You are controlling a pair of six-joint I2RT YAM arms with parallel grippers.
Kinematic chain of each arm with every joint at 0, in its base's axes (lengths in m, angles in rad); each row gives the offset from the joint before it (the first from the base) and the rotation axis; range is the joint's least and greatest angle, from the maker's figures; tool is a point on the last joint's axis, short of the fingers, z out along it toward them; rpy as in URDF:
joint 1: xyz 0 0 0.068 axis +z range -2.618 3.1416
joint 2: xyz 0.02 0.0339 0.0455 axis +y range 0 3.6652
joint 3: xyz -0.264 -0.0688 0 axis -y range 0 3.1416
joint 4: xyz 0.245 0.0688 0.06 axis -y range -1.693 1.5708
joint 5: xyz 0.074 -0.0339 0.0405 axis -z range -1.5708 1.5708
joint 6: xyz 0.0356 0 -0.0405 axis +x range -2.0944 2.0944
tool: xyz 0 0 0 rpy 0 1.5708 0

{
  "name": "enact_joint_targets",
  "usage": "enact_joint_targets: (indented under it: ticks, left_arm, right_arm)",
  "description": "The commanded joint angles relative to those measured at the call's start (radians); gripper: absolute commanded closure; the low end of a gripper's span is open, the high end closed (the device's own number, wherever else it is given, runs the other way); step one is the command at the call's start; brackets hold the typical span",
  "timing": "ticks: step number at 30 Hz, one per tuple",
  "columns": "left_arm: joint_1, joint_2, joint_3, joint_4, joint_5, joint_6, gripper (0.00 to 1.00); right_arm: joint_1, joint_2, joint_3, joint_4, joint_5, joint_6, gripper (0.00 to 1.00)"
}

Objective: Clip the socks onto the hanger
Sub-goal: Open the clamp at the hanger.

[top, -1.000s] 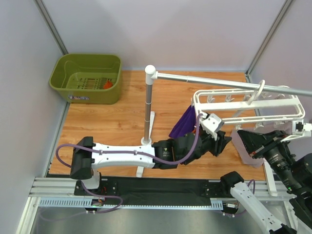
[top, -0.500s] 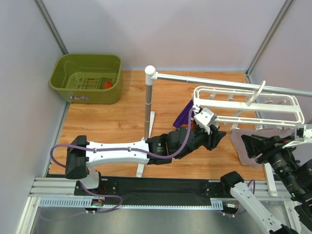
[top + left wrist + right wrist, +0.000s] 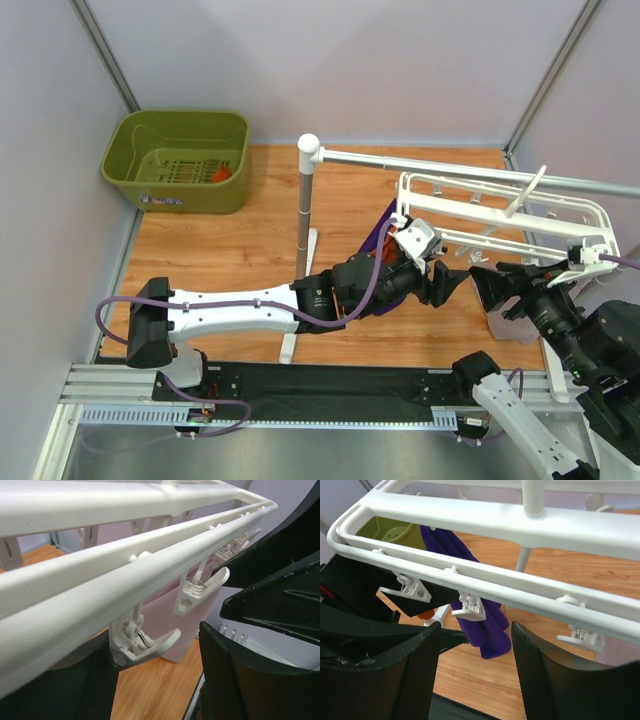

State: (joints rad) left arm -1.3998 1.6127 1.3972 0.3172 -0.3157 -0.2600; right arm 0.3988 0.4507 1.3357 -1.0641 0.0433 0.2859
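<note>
both sets of jaws stand wide — hanger (image 3: 403, 195) level, long axis left-right, clips dangling down.

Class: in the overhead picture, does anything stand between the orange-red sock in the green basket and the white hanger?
Yes. The rail's upright post stands between the sock in the basket and the hanger. A purple cloth hangs at the hanger's nearest corner.
</note>
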Motion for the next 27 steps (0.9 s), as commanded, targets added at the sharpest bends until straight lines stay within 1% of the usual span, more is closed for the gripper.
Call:
enact_joint_targets:
  ticks: [1, 4, 7, 8, 10, 12, 14, 21, 25, 27]
  left_arm:
    - [0.005, -0.004, -0.006, 0.092, 0.038, 0.102, 0.32]
    - [0.005, 0.022, -0.018, 0.17, 0.04, 0.175, 0.28]
    - [0.005, 0.055, -0.003, 0.19, 0.021, 0.252, 0.25]
    - [0.004, 0.064, 0.003, 0.198, 0.02, 0.258, 0.23]
    - [0.005, 0.087, 0.006, 0.235, 0.021, 0.321, 0.22]
    - [0.005, 0.102, 0.019, 0.249, 0.039, 0.353, 0.21]
    - [0.004, 0.118, 0.026, 0.261, 0.049, 0.373, 0.21]
    - [0.005, 0.138, 0.034, 0.316, 0.082, 0.37, 0.22]
    - [0.004, 0.15, 0.023, 0.4, 0.112, 0.37, 0.23]
    - [0.005, 0.159, 0.026, 0.416, 0.138, 0.37, 0.24]
  right_arm:
    - [0.005, 0.016, 0.022, 0.066, -0.01, -0.021, 0.41]
    - [0.005, 0.037, 0.043, 0.059, -0.013, -0.001, 0.43]
    - [0.005, 0.051, 0.065, 0.052, -0.019, 0.01, 0.43]
    - [0.005, 0.052, 0.069, 0.049, -0.022, 0.013, 0.43]
    - [0.005, 0.052, 0.085, 0.043, -0.028, 0.019, 0.43]
    - [0.005, 0.049, 0.091, 0.042, -0.028, 0.03, 0.43]
    - [0.005, 0.051, 0.098, 0.042, -0.028, 0.038, 0.44]
    - [0.005, 0.059, 0.123, 0.016, -0.028, 0.052, 0.45]
    - [0.005, 0.051, 0.138, 0.0, -0.028, 0.062, 0.45]
    - [0.005, 0.055, 0.152, -0.031, -0.011, 0.071, 0.47]
